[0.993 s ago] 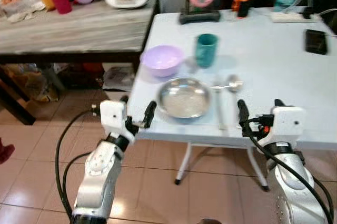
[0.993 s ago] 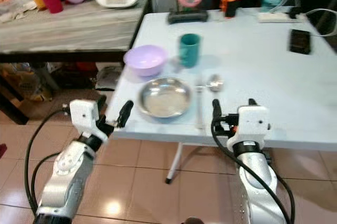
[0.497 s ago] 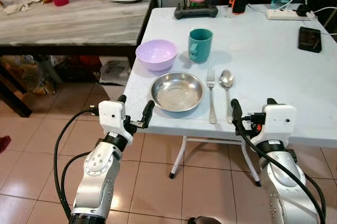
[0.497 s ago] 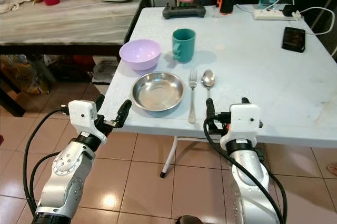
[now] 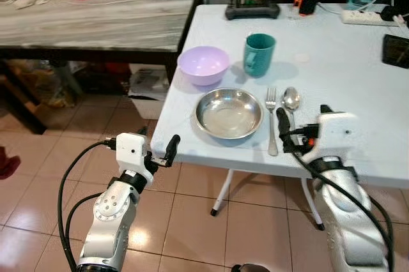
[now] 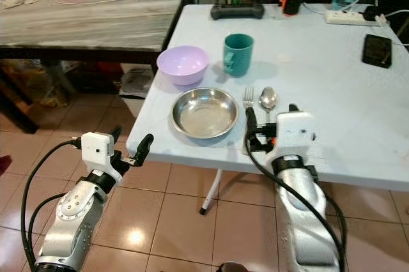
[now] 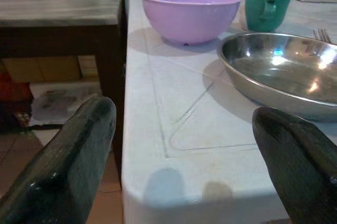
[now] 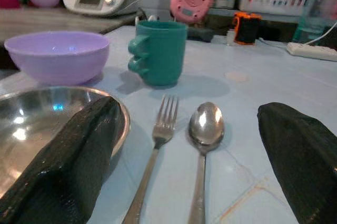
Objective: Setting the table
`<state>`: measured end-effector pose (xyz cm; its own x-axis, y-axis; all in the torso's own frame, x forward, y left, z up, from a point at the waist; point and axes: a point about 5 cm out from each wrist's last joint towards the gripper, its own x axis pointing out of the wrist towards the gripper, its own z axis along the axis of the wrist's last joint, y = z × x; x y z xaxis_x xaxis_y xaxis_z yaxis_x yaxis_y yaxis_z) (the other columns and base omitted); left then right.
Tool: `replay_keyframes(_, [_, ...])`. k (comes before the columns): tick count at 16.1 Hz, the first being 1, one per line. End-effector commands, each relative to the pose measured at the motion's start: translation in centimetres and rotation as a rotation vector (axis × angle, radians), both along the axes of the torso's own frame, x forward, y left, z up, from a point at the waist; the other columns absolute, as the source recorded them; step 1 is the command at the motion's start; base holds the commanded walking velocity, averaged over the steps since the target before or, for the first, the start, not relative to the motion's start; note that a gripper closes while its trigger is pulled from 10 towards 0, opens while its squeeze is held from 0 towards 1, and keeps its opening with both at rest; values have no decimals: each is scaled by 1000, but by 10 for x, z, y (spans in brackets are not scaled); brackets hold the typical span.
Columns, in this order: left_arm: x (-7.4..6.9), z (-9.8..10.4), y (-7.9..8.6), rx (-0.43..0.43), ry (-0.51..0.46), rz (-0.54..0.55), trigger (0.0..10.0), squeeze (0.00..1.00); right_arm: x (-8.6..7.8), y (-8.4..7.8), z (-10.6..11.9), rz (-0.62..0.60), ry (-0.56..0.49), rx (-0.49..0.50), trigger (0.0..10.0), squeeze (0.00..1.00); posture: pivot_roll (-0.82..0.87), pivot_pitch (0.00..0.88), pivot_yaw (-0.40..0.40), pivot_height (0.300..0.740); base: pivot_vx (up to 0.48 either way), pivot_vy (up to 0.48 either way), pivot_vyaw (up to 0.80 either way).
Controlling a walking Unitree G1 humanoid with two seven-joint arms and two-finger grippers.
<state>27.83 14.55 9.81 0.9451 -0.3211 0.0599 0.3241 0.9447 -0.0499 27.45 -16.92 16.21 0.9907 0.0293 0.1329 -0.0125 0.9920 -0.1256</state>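
Right tool [image 6: 268, 130] moved forward over fork [image 6: 248, 101] and spoon [image 6: 267, 99], both tools spread open, steel bowl [image 6: 204, 113] empty

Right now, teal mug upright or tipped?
Upright. The teal mug stands on its base behind the steel plate, open rim facing up.

Your two head cameras are looking forward and down from above the near edge of the bench [image 5: 332, 55], sharing almost the same scene, shifted slightly sideways between them. Your left wrist camera is sitting low at the bench's near left corner, peering between its fingers [image 7: 68, 161] at the purple bowl [image 7: 190, 13] and steel plate [image 7: 284, 71]. Your right wrist camera is skimming close over the bench, facing the fork [image 8: 157, 145], spoon [image 8: 205, 129] and green cup [image 8: 159, 50]. Both wrist views are sharing bowl, plate and cup.
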Motion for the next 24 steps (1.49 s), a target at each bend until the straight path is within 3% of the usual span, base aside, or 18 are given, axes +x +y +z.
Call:
replay_keyframes(1, [-2,-2,3,30,0,-10,10000,0,2,6,1,26,-4,-8,10000,0,-250,122,75,740,0,0,0])
replay_keyframes(4, [-9,-5,5,60,-2,-71,10000,0,3,16,0,69,7,76,10000,0,-238,124,77,740,0,0,0])
replay_keyframes(6, [-11,-5,5,81,-6,-111,10000,0,4,19,-2,170,46,173,10000,0,-233,127,84,740,0,0,0])
replay_keyframes(12, [-12,-4,3,79,-7,-148,10000,0,26,5,0,27,31,137,10000,0,-222,152,120,740,0,0,0])
replay_keyframes(13, [-14,-3,1,82,-4,-173,10000,0,30,9,-4,56,79,240,10000,0,-221,159,122,740,0,0,0])
replay_keyframes(21, [-18,-2,4,100,1,-194,10000,0,57,30,9,110,56,230,10000,0,-201,186,136,740,0,0,0])
replay_keyframes(24, [-20,-4,0,92,7,-200,10000,0,68,40,10,136,95,214,10000,0,-206,185,124,740,0,0,0])
